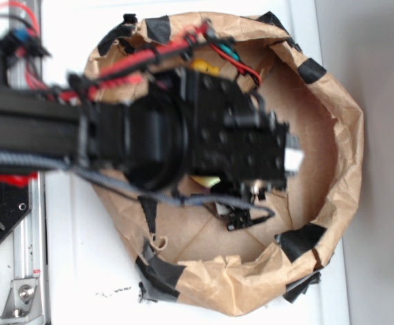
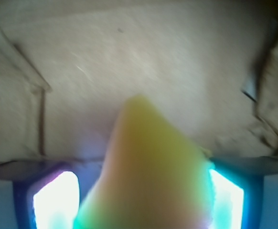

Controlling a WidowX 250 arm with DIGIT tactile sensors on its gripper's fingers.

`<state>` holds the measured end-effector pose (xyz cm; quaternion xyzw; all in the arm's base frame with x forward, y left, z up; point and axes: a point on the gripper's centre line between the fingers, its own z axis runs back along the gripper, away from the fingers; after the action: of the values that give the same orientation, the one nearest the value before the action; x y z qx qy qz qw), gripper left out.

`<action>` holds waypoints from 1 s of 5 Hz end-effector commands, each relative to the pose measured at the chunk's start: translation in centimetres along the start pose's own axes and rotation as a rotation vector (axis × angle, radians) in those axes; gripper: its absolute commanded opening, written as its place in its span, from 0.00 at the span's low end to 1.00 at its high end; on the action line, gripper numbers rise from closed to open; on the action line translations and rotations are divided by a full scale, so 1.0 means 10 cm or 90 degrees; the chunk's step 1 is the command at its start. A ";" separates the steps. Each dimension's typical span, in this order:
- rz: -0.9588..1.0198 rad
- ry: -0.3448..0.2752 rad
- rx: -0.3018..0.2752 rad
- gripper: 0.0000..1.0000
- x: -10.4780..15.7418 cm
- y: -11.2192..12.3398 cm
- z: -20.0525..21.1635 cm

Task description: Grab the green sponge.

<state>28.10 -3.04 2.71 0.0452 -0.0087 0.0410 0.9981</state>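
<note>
In the wrist view the green sponge is filling the lower middle of the frame – a smooth yellow wedge w/ its tip pointing away from the lens, looking more yellow than green. It is being flanked on both sides by the glowing pads of the gripper, one at lower left, one at lower right. The sponge is judged to be clasped betw. the jaws, since its sides are running right up to both pads, but actual contact is being washed out by glare & blur, so this is offered as a reading only.

Beyond the tip, bare brown paper floor is being seen, w/ creased walls rising at the left & right edges.

In the exterior view the arm is being held over a taped paper bowl, covering most of its inside. A small pale-yellow patch is showing just under the arm – probably the sponge, though too hidden to confirm. Whether it is being lifted clear of the floor cannot be told from either view.

For the step to be done well:
- squeeze is best kept firm but not crushing – foam is soft, a tapered wedge could be squirted forward out of the pads;
- any lift should be made straight up, approx. vertical, so the paper wall & black tape are not being snagged;
- wrist is best kept level, no twisting.
</note>
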 end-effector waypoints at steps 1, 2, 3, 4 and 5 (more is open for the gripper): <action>0.028 -0.034 -0.040 0.00 0.19 -0.06 0.34; -0.020 -0.110 -0.069 0.00 0.28 0.05 0.84; -0.044 -0.158 -0.043 0.00 0.24 0.11 1.29; 0.001 -0.157 -0.015 0.00 0.05 0.18 1.60; 0.031 -0.147 -0.021 0.00 0.03 0.25 1.62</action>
<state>27.68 -1.55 17.22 0.0371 -0.0915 0.0522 0.9937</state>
